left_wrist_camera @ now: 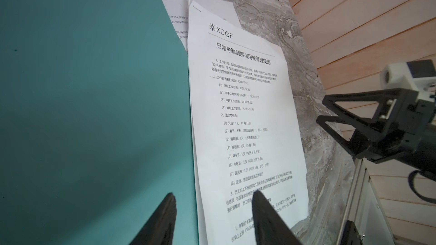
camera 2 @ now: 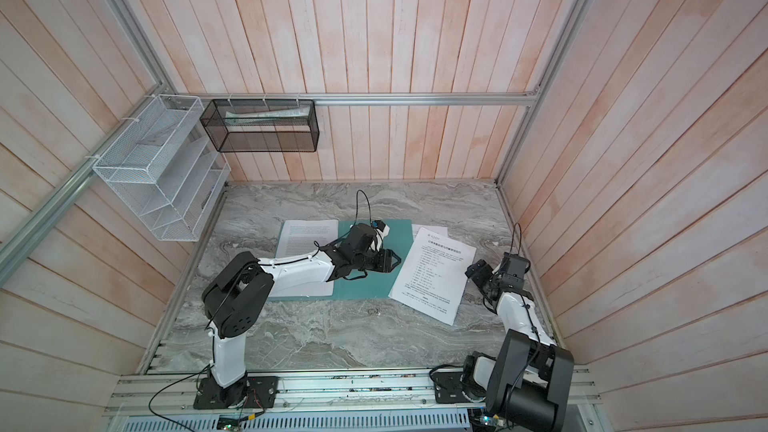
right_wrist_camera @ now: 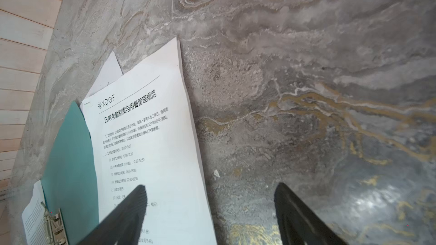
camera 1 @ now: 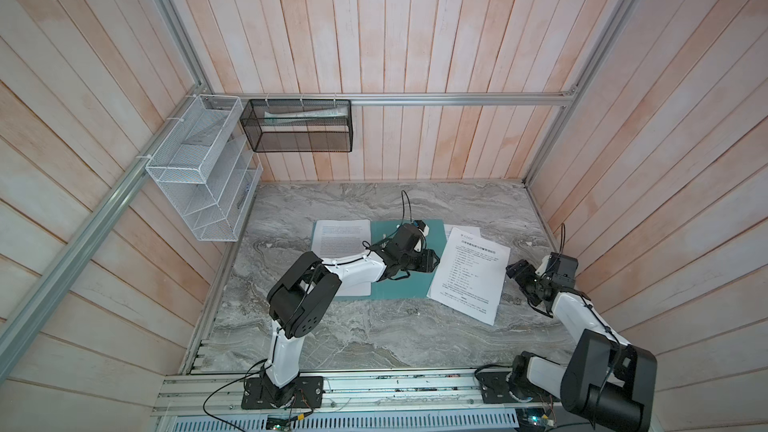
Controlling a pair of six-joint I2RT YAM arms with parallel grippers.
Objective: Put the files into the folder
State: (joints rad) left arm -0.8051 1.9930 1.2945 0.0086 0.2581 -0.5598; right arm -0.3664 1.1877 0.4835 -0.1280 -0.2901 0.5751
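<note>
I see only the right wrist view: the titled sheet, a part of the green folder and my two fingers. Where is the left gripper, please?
Observer: The left gripper is over the right cover of the folder, near the left edge of the titled sheet. Its jaws are open and empty.
Operator: Is there any file on the far side of the folder?
Observer: Yes, a sheet of dense text lies on the left cover.
Operator: Is my gripper above the titled sheet?
Observer: No. In both top views the right gripper is close beside the sheet's right edge, over the table.
</note>
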